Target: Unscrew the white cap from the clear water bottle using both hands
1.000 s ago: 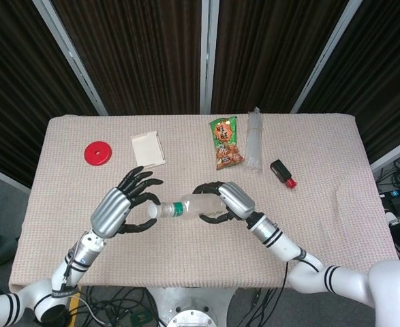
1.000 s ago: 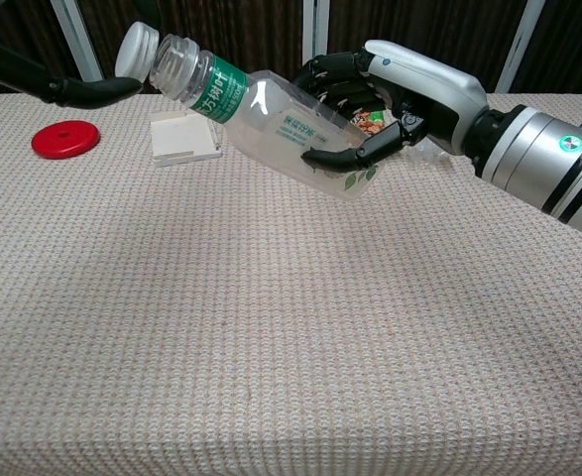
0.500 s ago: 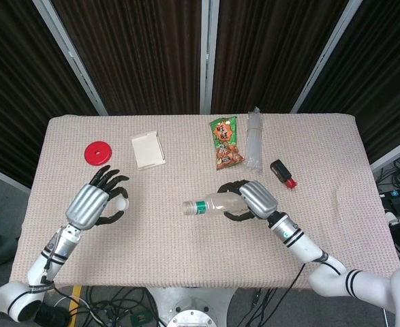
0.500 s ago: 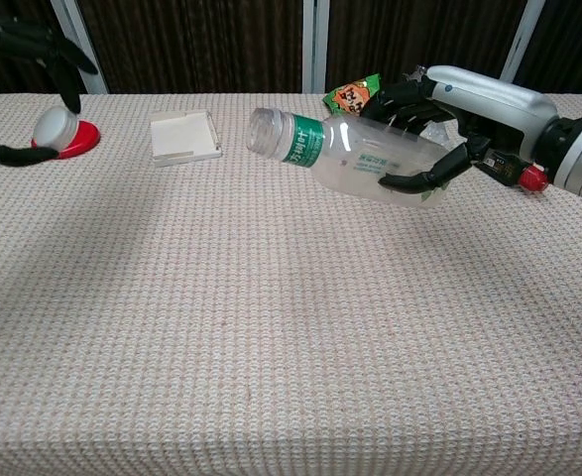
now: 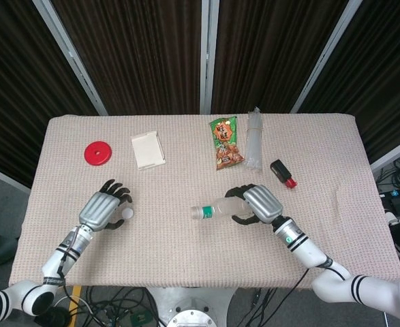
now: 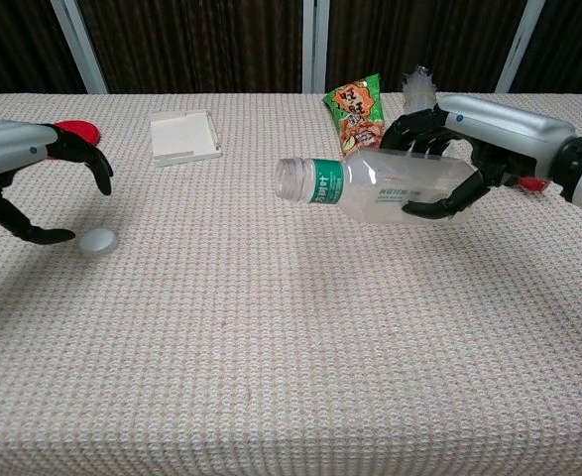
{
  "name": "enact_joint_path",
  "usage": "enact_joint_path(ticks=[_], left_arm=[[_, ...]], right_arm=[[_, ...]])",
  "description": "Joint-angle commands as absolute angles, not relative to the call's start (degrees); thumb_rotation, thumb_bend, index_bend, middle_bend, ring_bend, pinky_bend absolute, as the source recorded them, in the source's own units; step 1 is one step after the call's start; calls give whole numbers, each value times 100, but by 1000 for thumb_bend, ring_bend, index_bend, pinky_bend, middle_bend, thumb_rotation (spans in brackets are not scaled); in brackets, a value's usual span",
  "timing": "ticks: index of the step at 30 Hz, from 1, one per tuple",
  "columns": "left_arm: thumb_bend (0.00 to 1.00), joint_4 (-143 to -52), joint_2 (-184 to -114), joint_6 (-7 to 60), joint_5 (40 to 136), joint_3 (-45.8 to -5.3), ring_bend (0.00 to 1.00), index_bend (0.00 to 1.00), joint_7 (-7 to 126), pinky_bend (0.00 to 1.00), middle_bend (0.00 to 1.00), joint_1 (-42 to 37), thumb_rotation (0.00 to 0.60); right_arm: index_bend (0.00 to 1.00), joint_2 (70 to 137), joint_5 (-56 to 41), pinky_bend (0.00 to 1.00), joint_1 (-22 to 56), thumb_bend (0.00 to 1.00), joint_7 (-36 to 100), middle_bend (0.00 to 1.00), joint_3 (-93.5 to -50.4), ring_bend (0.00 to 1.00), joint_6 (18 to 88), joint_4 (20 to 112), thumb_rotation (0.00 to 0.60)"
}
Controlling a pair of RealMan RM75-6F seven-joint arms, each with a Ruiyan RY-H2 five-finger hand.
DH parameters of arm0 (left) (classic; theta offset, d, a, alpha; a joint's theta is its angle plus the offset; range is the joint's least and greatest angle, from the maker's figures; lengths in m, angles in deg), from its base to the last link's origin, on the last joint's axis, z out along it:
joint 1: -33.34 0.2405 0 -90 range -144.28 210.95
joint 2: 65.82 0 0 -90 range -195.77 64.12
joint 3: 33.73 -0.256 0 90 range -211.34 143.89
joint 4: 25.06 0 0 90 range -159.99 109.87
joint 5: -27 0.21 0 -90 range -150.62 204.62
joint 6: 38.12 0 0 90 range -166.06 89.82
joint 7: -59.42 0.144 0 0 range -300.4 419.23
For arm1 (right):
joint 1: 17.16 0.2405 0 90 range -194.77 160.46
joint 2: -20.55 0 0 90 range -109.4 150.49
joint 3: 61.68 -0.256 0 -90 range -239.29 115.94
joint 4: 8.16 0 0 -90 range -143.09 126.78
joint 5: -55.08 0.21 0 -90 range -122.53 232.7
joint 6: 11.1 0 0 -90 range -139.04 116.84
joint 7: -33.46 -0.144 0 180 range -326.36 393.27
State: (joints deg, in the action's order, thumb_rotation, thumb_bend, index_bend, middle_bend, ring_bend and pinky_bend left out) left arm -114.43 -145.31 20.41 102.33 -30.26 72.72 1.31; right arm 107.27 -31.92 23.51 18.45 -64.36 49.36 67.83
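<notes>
Clear water bottle [image 6: 390, 186] uncapped, lying sideways above the counter [image 6: 291, 347], grasped by the right robot hand [image 6: 449, 164], mouth pointing left. One white cap [image 6: 100, 241] sits on the counter at the left robot hand's [image 6: 18, 188] fingertips; fingers spread, cap looks released. One red disc [image 5: 98, 152], one white card [image 5: 148, 149], one snack packet [image 5: 225, 142].

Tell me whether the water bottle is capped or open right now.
Open. The water bottle, held sideways in the right hand, shows a bare neck; the white cap lies on the table by the left hand.
</notes>
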Motion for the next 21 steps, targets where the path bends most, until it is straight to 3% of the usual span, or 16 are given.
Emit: enact_joint_path(ticks=[1, 6, 9, 13, 17, 21], left_arm=[[129, -11589, -14484, 2264, 10139, -2898, 81, 245, 7336, 33, 181, 187, 600], [119, -11906, -14163, 2800, 10193, -2722, 81, 209, 7175, 33, 178, 401, 600], [115, -12025, -13911, 3079, 10245, -2668, 81, 209, 6930, 33, 178, 574, 600], [112, -12071, -13583, 3416, 10189, -2658, 81, 209, 6618, 33, 178, 882, 600], [108, -11978, -13358, 3805, 10138, -2691, 81, 209, 6318, 32, 178, 1248, 600], [108, -11749, -13185, 4169, 10114, -2774, 81, 217, 6032, 29, 178, 1639, 600]], right_arm=[[632, 10880, -3132, 480, 2390, 462, 2259, 481, -6467, 380, 4824, 6655, 600], [443, 11092, -2916, 405, 2444, 440, 2884, 394, -6504, 282, 4552, 6570, 600], [209, 11079, -2747, 312, 2481, 404, 3227, 285, -6496, 167, 4303, 6653, 600], [42, 10948, -2582, 220, 2396, 365, 3886, 184, -6469, 62, 4304, 6899, 600], [0, 10566, -2544, 161, 2170, 331, 4050, 135, -6459, 16, 4606, 7349, 600], [21, 10108, -2723, 141, 1716, 328, 3879, 144, -6486, 26, 5458, 7591, 600]])
